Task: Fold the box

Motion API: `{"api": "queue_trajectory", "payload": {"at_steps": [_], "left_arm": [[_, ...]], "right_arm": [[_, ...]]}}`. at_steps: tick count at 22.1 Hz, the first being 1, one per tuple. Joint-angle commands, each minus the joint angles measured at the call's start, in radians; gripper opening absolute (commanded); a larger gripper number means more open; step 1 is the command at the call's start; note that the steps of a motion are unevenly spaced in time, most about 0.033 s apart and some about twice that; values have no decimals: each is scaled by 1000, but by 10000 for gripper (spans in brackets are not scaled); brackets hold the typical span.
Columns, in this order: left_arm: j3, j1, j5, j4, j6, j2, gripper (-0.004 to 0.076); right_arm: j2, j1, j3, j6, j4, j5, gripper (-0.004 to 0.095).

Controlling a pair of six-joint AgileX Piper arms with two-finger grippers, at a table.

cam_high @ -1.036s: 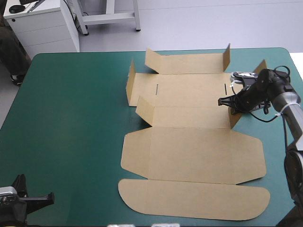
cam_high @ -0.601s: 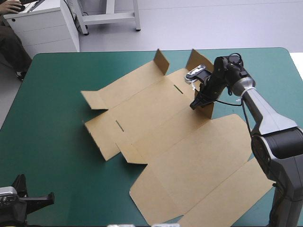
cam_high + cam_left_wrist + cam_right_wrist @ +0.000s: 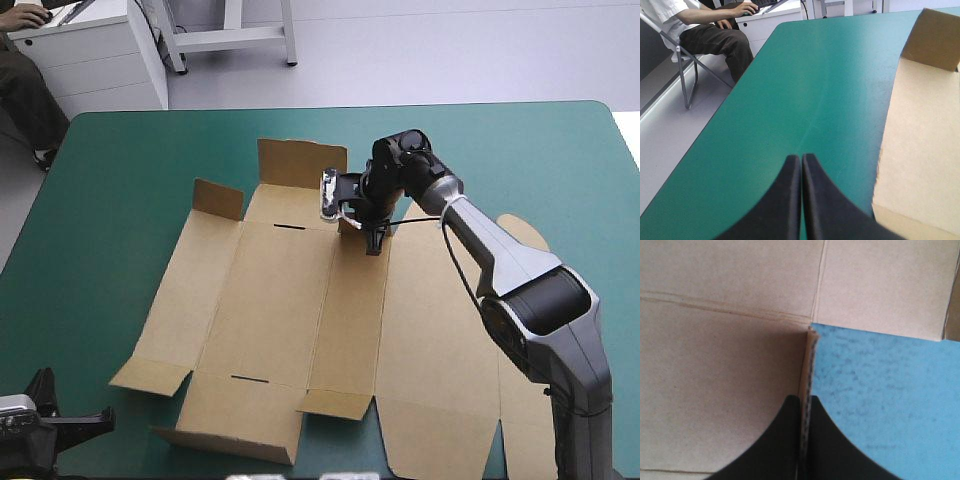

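Brown cut-board box [image 3: 280, 310]: lying mostly flat across the middle and right of the teal-green tabletop [image 3: 120, 220], with small corner flaps standing at its far and near ends. Right black-finned hand [image 3: 374, 240]: pinching one upright flap [image 3: 807, 360] edgewise at the far middle. Left hand [image 3: 801, 162]: pressed together, empty, waiting at the near left corner. Step, as judged: orienting the sheet before wall-raising; the next move is likely calling for release and creasing a long wall. Against earlier frames, the sheet is lying roughly a quarter turn round.

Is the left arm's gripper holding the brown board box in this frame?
No: the black fingers of the left gripper meet shut over the teal-green table cover, beside the brown board box.
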Motion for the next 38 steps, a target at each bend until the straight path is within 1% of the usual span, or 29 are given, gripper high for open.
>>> {"api": "queue_trajectory", "payload": {"at_steps": [1, 3, 4, 5, 6, 7, 9, 10, 12, 13, 16, 17, 19, 20, 22, 23, 24, 27, 28, 32, 33, 35, 36, 37, 38], "left_arm": [[-17, -4, -84, -2, -4, -14, -10], [-16, -4, -87, -2, -4, -14, -10], [-16, -4, -89, -2, -4, -14, -10], [-16, -4, -89, -2, -4, -14, -10], [-16, -4, -89, -2, -4, -14, -10], [-16, -4, -89, -2, -4, -14, -10], [-16, -4, -89, -2, -4, -14, -10], [-16, -4, -89, -2, -4, -14, -10], [-16, -4, -89, -2, -4, -14, -10], [-16, -4, -89, -2, -4, -14, -10], [-14, -4, -89, -2, -4, -14, -10], [-15, -4, -89, -2, -4, -14, -10], [-15, -4, -89, -2, -4, -14, -10], [-15, -4, -89, -2, -4, -14, -10], [-15, -4, -89, -2, -4, -14, -10], [-15, -4, -89, -2, -4, -14, -10], [-15, -4, -89, -2, -4, -14, -10], [-15, -4, -89, -2, -4, -14, -10], [-15, -4, -89, -2, -4, -14, -10], [-15, -4, -89, -2, -4, -14, -1], [-15, -4, -89, -2, -4, -14, 20], [-15, -4, -89, -2, -4, -14, 76], [-15, -4, -89, -2, -4, -14, 116], [-15, -4, -89, -2, -4, -14, 140], [-15, -4, -89, -2, -4, -14, 188]], "right_arm": [[-53, 4, -35, -144, 109, -74, -20], [-51, 4, -35, -227, 193, -109, -20], [-51, 4, -35, -226, 204, -118, -16], [-51, 4, -35, -173, 211, -137, 5], [-51, 4, -35, -149, 209, -136, 55], [-51, 4, -35, -147, 204, -127, 121], [-51, 4, -35, -145, 206, -125, 373], [-51, 4, -35, -127, 211, -127, 516], [-53, 4, -44, -60, 209, -117, 673], [-53, 4, -55, -14, 206, -102, 690], [-53, 4, -104, 187, 185, -20, 672], [-53, 4, -133, 269, 162, 11, 663], [-53, 4, -177, 384, 98, 63, 631], [-53, 4, -201, 436, 62, 88, 596], [-53, 2, -239, 535, 9, 121, 496], [-55, 2, -258, 591, -33, 122, 406], [-63, 0, -276, 671, -75, 122, 246], [-82, 0, -286, 753, -95, 122, -26], [-92, 0, -286, 778, -95, 122, -5], [-132, -29, -282, 960, -95, 122, -5], [-153, -46, -278, 1001, -92, 122, -5], [-198, -71, -247, 1024, -92, 122, -5], [-240, -88, -201, 1027, -91, 122, -5], [-266, -101, -168, 1027, -91, 122, -5], [-322, -126, -89, 1028, -91, 122, -5]]}}
